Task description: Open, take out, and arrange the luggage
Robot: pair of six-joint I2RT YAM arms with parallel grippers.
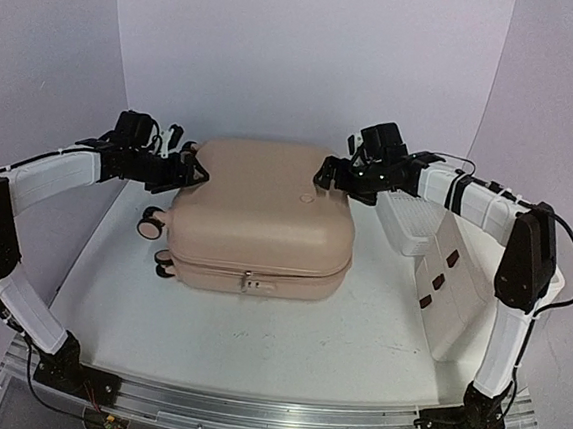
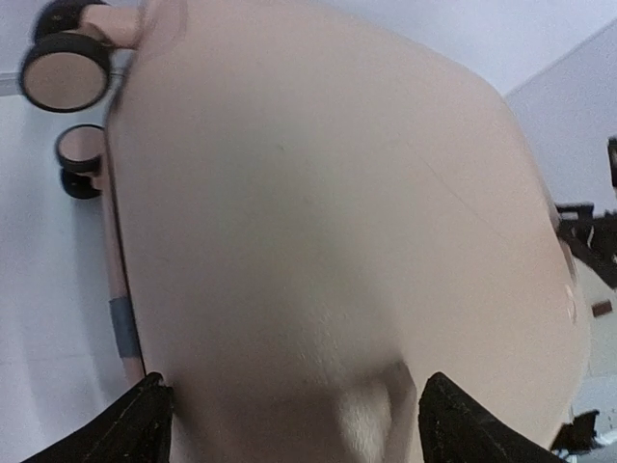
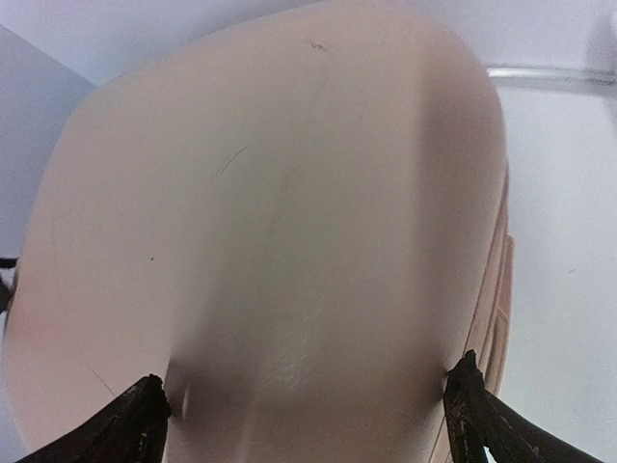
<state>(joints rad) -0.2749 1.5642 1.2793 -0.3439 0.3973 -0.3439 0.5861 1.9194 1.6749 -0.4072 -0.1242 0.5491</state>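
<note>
Currently the luggage lies flat and zipped, mid table. Right gripper gapes, released, at one far corner. Left gripper straddles the other, pinch unclear. Risk: the smooth rounded shell slips free and skews toward the cabinet.

The left arm rose from its base at seven o'clock, elbow out at nine, forearm reaching toward three. The left claw stood spread wide (fingers far apart). The right arm mirrored it, elbow at three, forearm toward nine, right claw likewise gaping.
</note>
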